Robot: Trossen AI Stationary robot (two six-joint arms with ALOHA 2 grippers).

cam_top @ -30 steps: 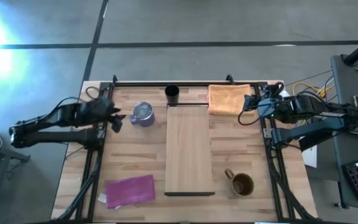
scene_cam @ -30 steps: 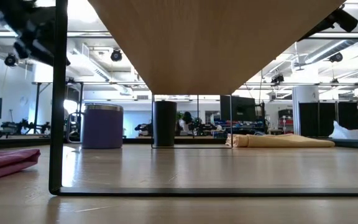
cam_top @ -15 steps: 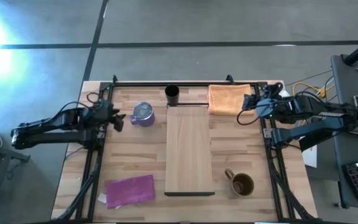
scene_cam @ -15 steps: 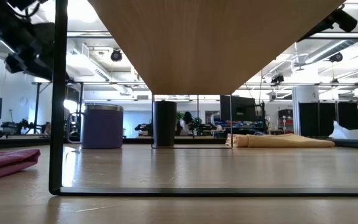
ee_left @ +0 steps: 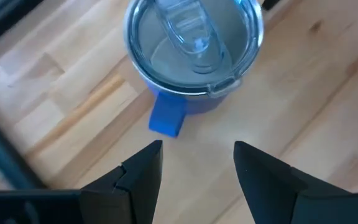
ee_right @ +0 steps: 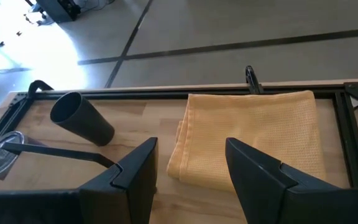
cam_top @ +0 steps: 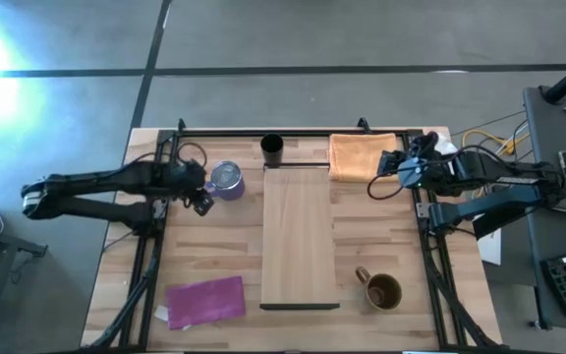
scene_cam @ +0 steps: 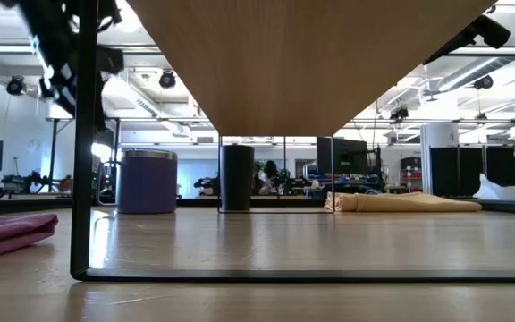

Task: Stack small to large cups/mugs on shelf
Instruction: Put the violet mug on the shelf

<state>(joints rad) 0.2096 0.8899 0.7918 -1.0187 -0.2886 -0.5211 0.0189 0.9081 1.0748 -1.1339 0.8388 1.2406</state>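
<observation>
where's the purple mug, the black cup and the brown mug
purple mug (cam_top: 226, 178), high view, on its clear lid
black cup (cam_top: 271, 148), high view, on its open top
brown mug (cam_top: 383, 291), high view, inside its mouth

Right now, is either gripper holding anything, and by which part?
Nothing is held. The left gripper is open just short of the purple mug, facing its handle. The right gripper is open above the orange cloth.

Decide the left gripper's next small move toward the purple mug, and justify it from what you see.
Probably ease the left gripper forward and down around the purple mug. Its fingers are open, the mug stands upright just ahead of them with its handle facing the gap, and nothing is gripped yet. The shelf is bare.
</observation>
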